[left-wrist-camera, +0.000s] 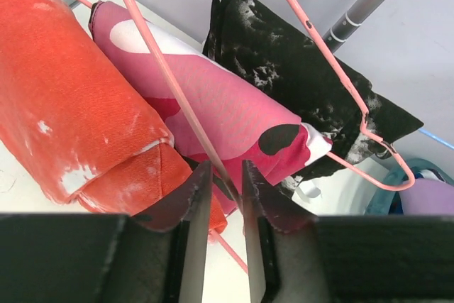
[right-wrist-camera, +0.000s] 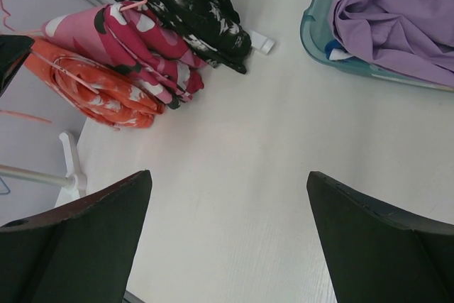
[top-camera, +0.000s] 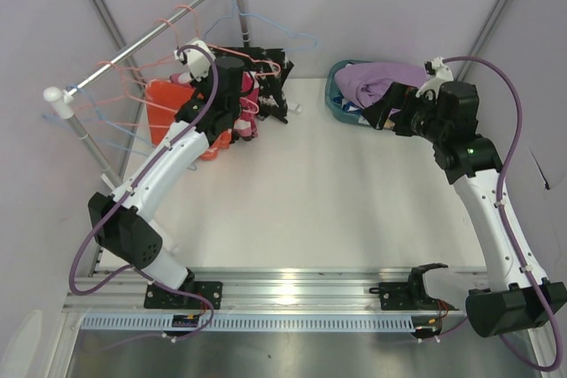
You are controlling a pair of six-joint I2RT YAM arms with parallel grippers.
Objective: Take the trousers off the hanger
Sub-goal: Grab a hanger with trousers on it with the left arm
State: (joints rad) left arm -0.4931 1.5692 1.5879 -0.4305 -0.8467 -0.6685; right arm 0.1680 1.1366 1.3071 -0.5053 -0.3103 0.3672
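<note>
**Task item.** Three pairs of trousers hang bunched at the desk's far left under the rail (top-camera: 151,37): the orange pair (left-wrist-camera: 71,104), the pink-magenta pair (left-wrist-camera: 227,111) and the black speckled pair (left-wrist-camera: 298,69). The lavender pair (right-wrist-camera: 397,19) already lies crumpled in the teal basket (right-wrist-camera: 312,33).

**Step in hand.** Judged to be the orange pair's removal. The left fingers (left-wrist-camera: 195,196) stand narrowly apart with the pink hanger (left-wrist-camera: 170,83) wire running between them. Whether they pinch wire or cloth cannot be told.

**Next move.** It likely calls for a firm hold on cloth, not wire, then a pull along the bar.

**Materials.** The cloth is a woven twill, folded into soft rolls. The hanger is thin, springy coated wire. The desk (right-wrist-camera: 269,161) is smooth and white.

**Other arm.** The right fingers (right-wrist-camera: 92,225) are spread wide and empty over bare desk beside the basket.
</note>
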